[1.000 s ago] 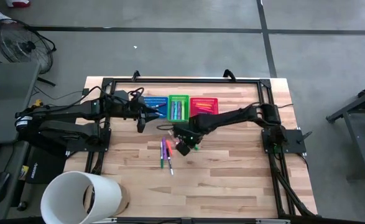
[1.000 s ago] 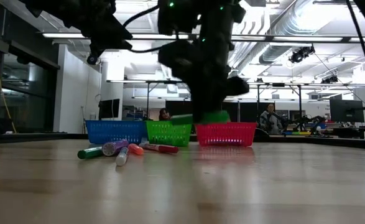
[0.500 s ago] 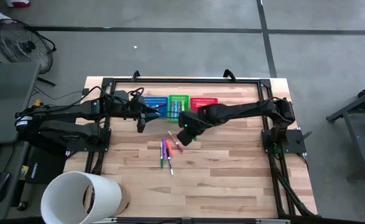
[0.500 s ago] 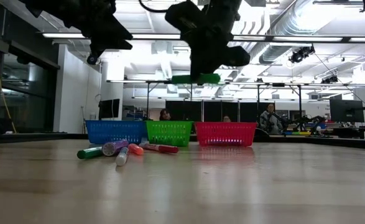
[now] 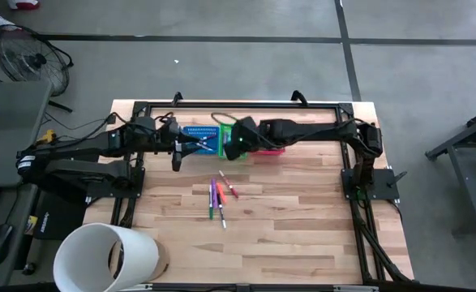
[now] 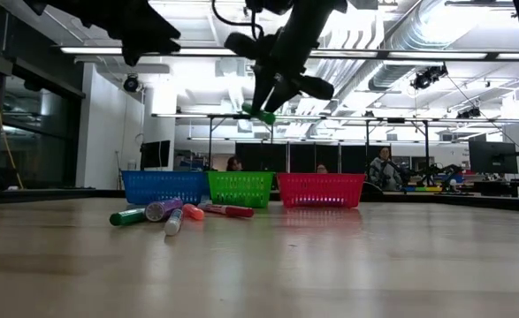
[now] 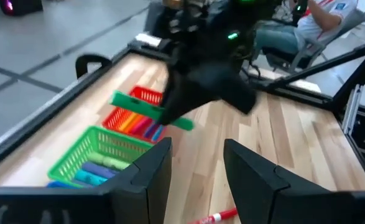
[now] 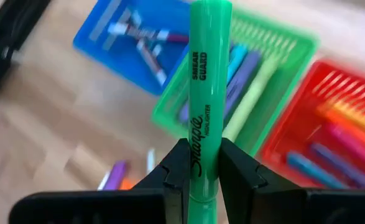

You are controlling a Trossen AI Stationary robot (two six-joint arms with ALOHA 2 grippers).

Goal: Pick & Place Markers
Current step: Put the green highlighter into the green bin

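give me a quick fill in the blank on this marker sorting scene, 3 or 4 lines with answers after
1. The right gripper is shut on a ____ marker.
2. It holds that marker above the ____ basket, the middle one of three.
3. The basket nearest the right arm's base is ____.
4. The left gripper waits open and ____, holding nothing, by the blue basket.

Missing words: green; green; red; empty

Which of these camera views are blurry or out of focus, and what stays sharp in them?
Right wrist view: the green marker held in the right gripper is sharp, its lettering readable, while the baskets behind are soft. Left wrist view: the right arm is smeared. Low view: the ceiling lights glare and the arms are dark silhouettes. High view: evenly lit.
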